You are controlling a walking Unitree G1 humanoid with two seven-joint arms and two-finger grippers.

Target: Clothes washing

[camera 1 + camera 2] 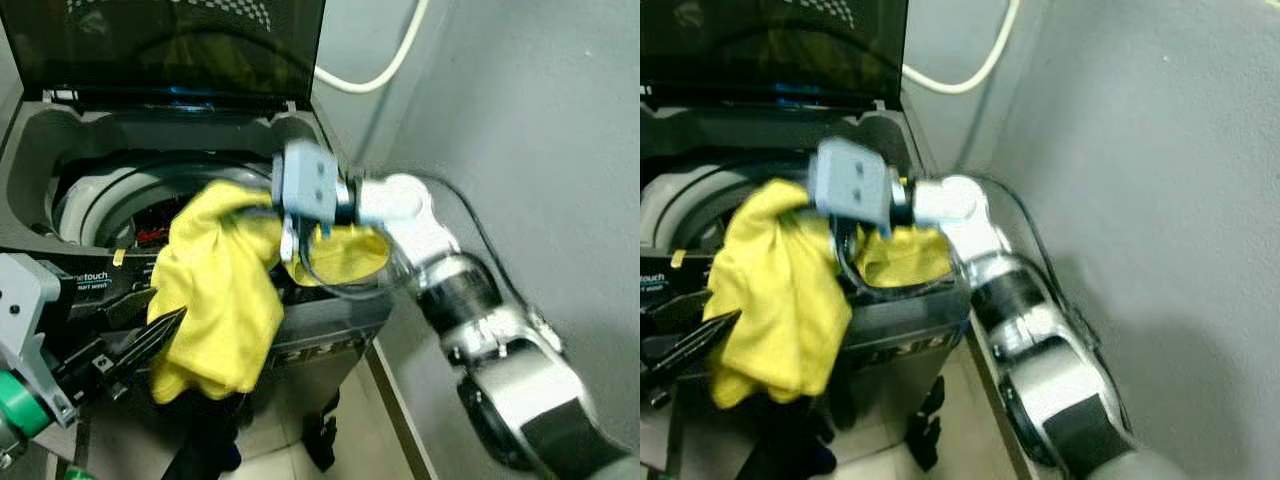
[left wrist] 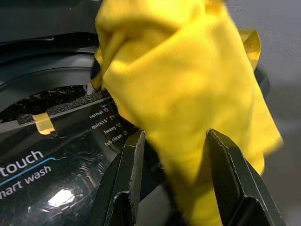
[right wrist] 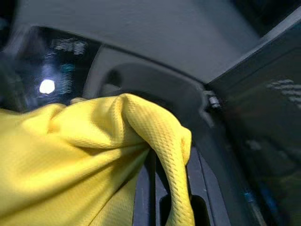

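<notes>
**Yellow cloth hanging from the right gripper in front of the washer's front rim**

Grey walls close in on a top-loading washing machine (image 1: pixel 330 330) whose dark lid (image 1: pixel 170 45) stands raised at 12 o'clock, with a white hose (image 1: pixel 385 70) looping along the wall behind it. At the middle of the head views, a yellow cloth (image 1: pixel 215 300) hangs in front of the machine's front edge, part over the drum opening (image 1: pixel 110 205) and part trailing down before the front panel.

Reaching in from 4 o'clock, the right gripper (image 1: pixel 288 245) holds the top of the cloth; the fabric bunches around it, and the wrist view is blurred. From 8 o'clock the left gripper (image 2: pixel 174 155) meets the cloth's lower fold with its black fingers (image 2: pixel 129 169) spread apart, the fabric hanging between them.

On the glossy control panel (image 2: pixel 51 165), white print reads "touch" and "smart wash", with small labels "normal", "quick 15", "heavy" and "tub clean". A strip of yellowish tape (image 2: pixel 43 123) sticks to the panel's edge.
</notes>
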